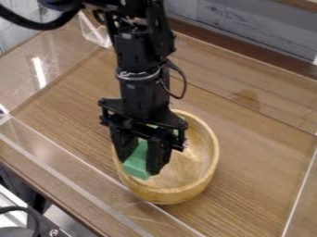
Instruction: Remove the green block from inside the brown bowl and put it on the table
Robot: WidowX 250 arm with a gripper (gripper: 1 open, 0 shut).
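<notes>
The brown bowl (pixel 206 155) sits on the table (pixel 254 97) near its front edge. My gripper (pixel 143 165) points almost straight down into the bowl's left half. The green block (pixel 135 163) stands tilted between the two black fingers, its lower end close to the bowl's floor. The fingers press on its two sides, so the gripper is shut on the block. The arm hides the block's top end and the back of the bowl.
Clear acrylic walls (pixel 56 51) ring the table, and the front wall (pixel 74 190) runs close to the bowl. Bare wood lies to the right (pixel 260 120) and to the left (pixel 62 111) of the bowl.
</notes>
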